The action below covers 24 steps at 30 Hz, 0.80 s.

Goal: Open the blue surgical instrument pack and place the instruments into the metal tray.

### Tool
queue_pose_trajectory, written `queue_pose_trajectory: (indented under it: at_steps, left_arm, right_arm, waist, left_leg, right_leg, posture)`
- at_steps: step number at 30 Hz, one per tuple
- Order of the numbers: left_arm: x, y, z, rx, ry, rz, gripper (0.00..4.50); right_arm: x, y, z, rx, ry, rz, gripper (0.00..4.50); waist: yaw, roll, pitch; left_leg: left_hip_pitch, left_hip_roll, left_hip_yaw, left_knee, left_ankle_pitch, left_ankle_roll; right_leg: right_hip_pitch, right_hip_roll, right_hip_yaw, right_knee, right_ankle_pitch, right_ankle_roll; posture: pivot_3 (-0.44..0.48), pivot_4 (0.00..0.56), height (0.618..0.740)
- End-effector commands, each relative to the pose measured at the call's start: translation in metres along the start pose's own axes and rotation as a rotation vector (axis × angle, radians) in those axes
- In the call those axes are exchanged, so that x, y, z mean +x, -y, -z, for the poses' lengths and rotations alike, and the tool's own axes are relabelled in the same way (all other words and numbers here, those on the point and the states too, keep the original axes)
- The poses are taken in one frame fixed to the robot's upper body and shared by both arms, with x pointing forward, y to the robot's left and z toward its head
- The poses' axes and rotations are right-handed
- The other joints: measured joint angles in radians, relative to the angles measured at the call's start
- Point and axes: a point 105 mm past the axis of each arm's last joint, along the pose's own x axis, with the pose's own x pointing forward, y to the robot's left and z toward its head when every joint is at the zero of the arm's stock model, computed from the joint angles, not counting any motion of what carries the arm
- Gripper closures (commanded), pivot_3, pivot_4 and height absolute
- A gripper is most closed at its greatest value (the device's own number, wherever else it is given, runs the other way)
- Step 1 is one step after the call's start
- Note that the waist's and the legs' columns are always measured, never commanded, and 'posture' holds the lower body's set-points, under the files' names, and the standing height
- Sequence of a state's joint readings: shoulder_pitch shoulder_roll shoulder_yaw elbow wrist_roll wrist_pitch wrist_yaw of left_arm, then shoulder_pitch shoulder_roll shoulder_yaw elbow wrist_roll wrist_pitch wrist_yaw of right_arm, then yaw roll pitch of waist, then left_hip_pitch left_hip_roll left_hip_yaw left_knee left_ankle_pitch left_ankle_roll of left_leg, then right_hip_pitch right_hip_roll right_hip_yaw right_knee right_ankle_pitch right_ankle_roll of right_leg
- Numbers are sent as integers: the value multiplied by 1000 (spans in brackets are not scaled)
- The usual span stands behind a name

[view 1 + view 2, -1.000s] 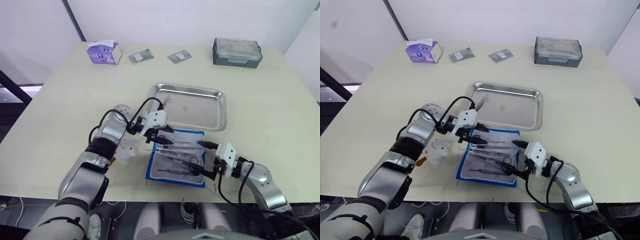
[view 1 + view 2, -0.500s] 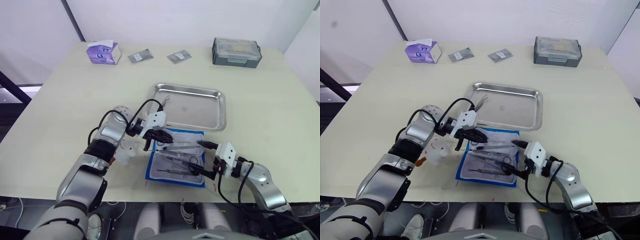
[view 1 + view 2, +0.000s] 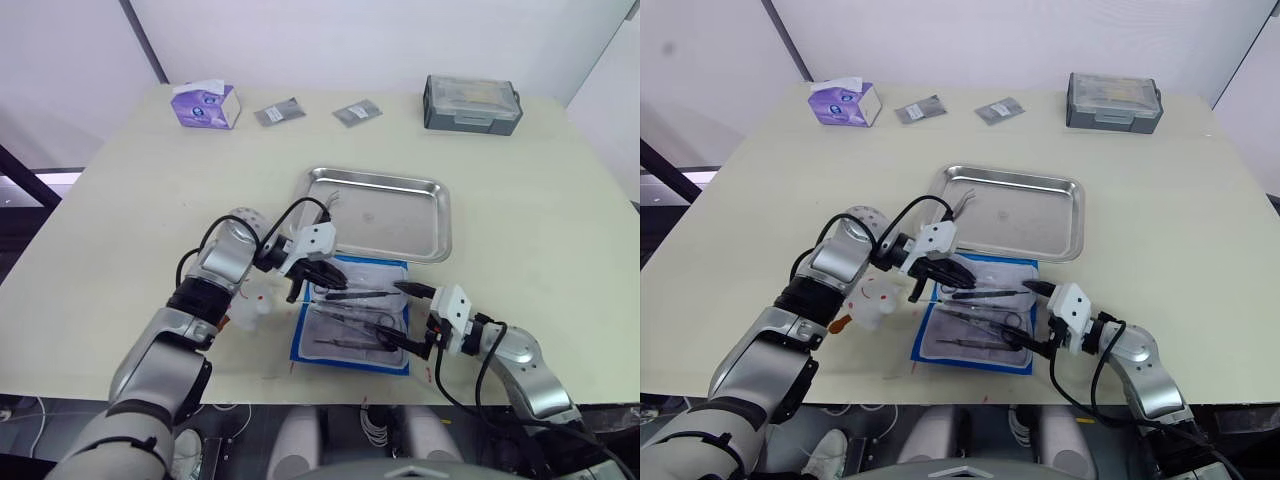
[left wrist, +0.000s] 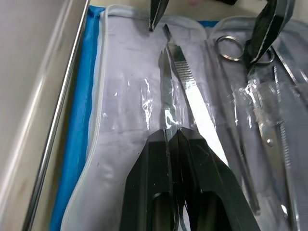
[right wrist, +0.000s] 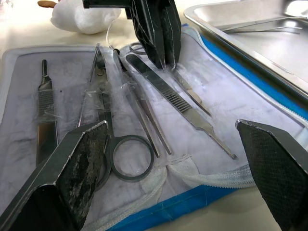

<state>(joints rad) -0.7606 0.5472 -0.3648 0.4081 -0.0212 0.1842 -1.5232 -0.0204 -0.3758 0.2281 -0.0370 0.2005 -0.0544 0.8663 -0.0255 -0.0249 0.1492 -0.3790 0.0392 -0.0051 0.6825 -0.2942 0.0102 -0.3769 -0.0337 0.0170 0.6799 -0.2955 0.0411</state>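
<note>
The blue surgical instrument pack [image 3: 352, 318] lies open on the table, pale lining up, just in front of the metal tray [image 3: 436, 222]. Several silver instruments lie in its pockets, among them ring-handled scissors [image 5: 108, 130] and a flat handle [image 5: 44, 106]. My left gripper [image 4: 172, 131] sits over the pack's far left part, shut on one thin silver instrument [image 4: 169, 91] that points across the lining. My right gripper [image 5: 168, 126] is open at the pack's near right corner, holding nothing. One thin silver tool [image 3: 330, 203] lies in the tray's left end.
A white stuffed toy [image 3: 250, 305] lies just left of the pack. Along the far edge of the table stand a purple tissue box [image 3: 205, 103], two grey foil packets [image 3: 280, 111] [image 3: 357, 112] and a grey lidded box [image 3: 472, 103].
My left gripper has closed over the pack's far left part, and is now shut on the thin instrument. The right arm has not moved.
</note>
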Motion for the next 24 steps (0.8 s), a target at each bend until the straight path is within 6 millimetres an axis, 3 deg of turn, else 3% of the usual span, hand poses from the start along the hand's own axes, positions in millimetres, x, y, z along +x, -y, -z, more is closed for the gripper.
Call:
queue_pose_trajectory:
  at_steps: [1,11,24]
  left_arm:
    - [0,2,-11,14,-30,23,4454]
    - [-2,-8,-15,-36,-155,-26,4454]
    - [-9,-3,-31,-55,-214,0,4454]
  right_arm:
    - [0,-13,29,79,-100,-29,0]
    - [1,-13,29,78,-101,-31,0]
    - [0,-15,29,84,-99,-34,0]
  waist:
    - [0,0,0]
    - [-7,0,0]
    - [-9,0,0]
  left_leg:
    - [0,0,0,0,0,0]
    - [0,0,0,0,0,0]
    - [0,0,-1,0,0,0]
  right_leg:
    - [0,0,0,0,0,0]
    - [0,0,0,0,0,0]
    - [0,0,0,0,0,0]
  posture:
    - [0,150,740]
    - [0,150,740]
    - [0,150,740]
